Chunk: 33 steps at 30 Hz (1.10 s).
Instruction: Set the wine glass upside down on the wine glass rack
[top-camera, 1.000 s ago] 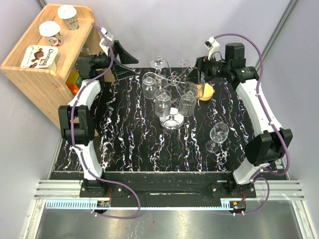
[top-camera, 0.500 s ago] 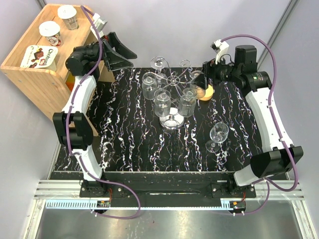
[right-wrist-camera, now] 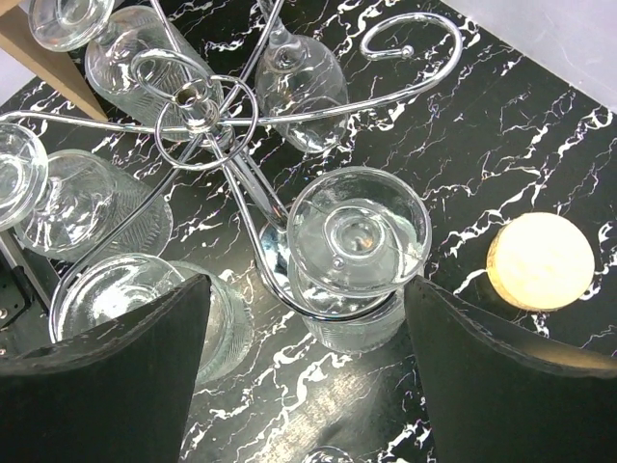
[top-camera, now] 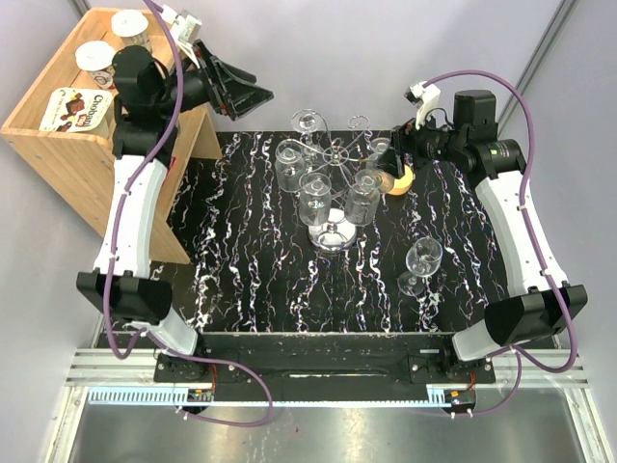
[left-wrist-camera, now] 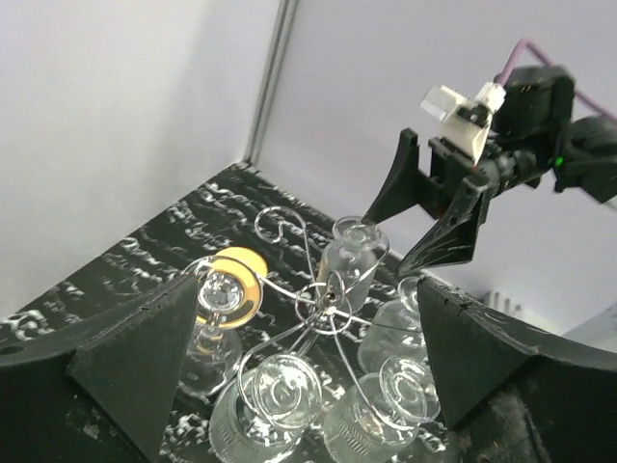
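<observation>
While inverted glasses (top-camera: 315,198) hang on the wine glass rack (top-camera: 335,154), one wine glass (top-camera: 422,260) stands upright apart.
Left gripper (top-camera: 249,98) and right gripper (right-wrist-camera: 307,282) both gape wide, holding nothing.

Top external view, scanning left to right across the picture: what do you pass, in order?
Wooden shelf → left gripper → wine glass rack → upright wine glass standing on the table.
</observation>
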### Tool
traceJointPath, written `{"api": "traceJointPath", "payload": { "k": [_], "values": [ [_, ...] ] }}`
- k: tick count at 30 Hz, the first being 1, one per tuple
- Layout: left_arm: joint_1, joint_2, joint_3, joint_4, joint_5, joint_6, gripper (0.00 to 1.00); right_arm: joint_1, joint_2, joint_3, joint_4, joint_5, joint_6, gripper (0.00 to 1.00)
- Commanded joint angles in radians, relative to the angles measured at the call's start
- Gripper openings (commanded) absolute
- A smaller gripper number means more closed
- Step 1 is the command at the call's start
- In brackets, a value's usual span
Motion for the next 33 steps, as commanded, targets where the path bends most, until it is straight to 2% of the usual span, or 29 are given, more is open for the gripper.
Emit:
{"api": "traceJointPath", "payload": {
  "k": [1, 6, 11, 17, 22, 33],
  "values": [
    [-0.036, -0.075, -0.025, -0.315, -0.170, 0.352, 0.99, -0.004, -0.016, 0.033, -0.025, -0.057, -0.062, 0.86],
    [-0.094, -0.082, -0.068, -0.393, -0.227, 0.468, 0.99, -0.004, -0.011, 0.030, -0.051, -0.086, -0.091, 0.86],
    [-0.286, -0.044, -0.005, -0.536, -0.418, 0.665, 0.99, -0.004, -0.036, -0.001, -0.046, -0.095, -0.098, 0.85],
    [-0.420, -0.003, 0.007, -0.554, -0.535, 0.734, 0.99, -0.004, -0.047, -0.019, -0.039, -0.097, -0.089, 0.84],
    [-0.490, 0.057, 0.081, -0.600, -0.604, 0.791, 0.90, -0.004, -0.056, -0.036, -0.039, -0.091, -0.094, 0.84],
    [-0.504, 0.169, 0.213, -0.642, -0.546, 0.803, 0.63, -0.004, -0.100, -0.077, -0.043, -0.034, -0.121, 0.83]
  ]
}}
